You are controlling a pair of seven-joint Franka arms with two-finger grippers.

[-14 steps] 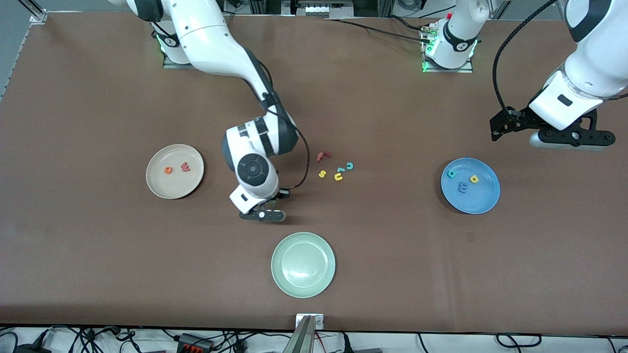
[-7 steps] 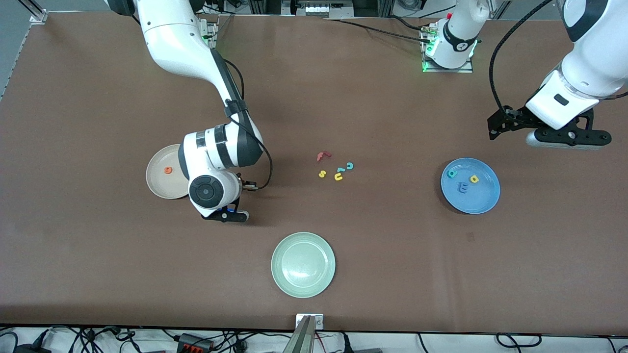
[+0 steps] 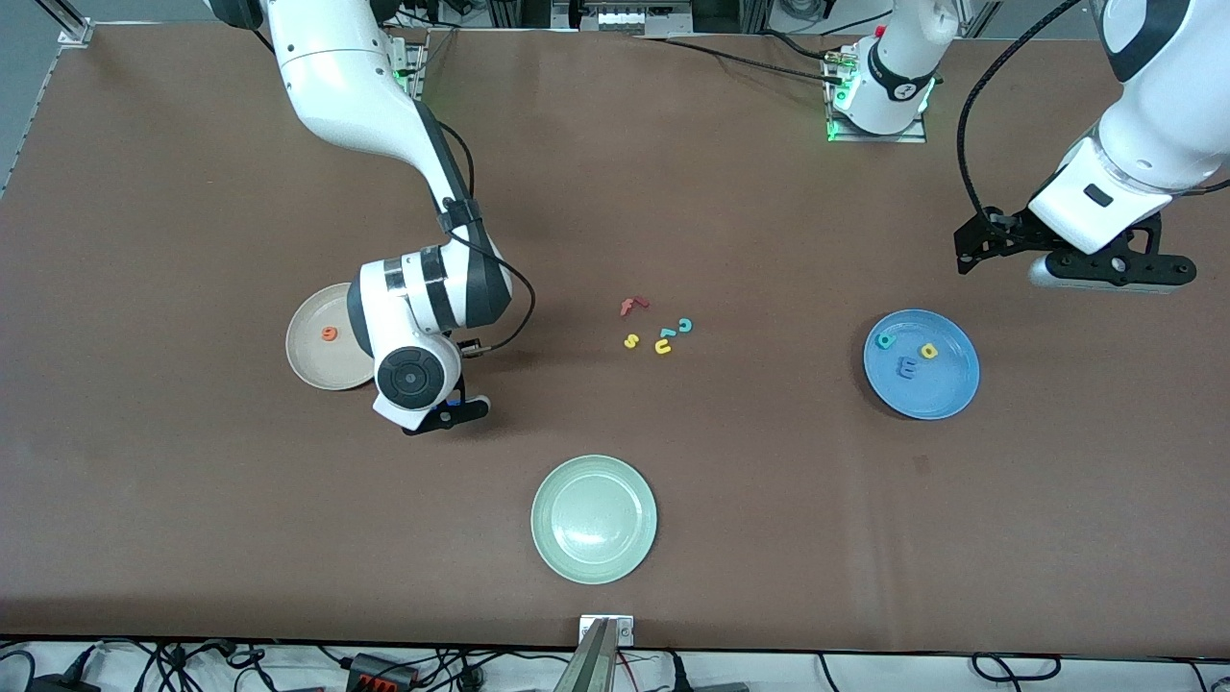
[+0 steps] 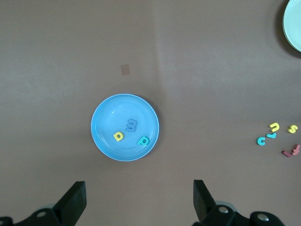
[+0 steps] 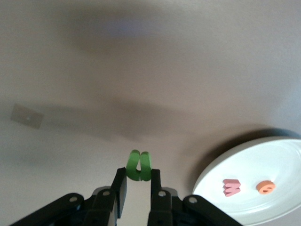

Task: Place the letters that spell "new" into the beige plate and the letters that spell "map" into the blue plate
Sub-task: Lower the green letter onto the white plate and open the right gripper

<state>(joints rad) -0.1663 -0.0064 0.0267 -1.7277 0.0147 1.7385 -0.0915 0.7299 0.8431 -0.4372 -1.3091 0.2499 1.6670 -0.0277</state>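
Brown table (image 3: pixel 192 500); R tool (image 5: pixel 138 187) grips "n" (image 5: pixel 139 165).

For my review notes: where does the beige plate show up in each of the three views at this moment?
Front view: the beige plate lies toward the right arm's end of the table, partly hidden by the right arm's wrist.
Left wrist view: not in it; only the blue plate and the pale green plate's edge show.
Right wrist view: at the lower right edge, beside the right gripper.
Shared landmark: the orange "e" lying on it.
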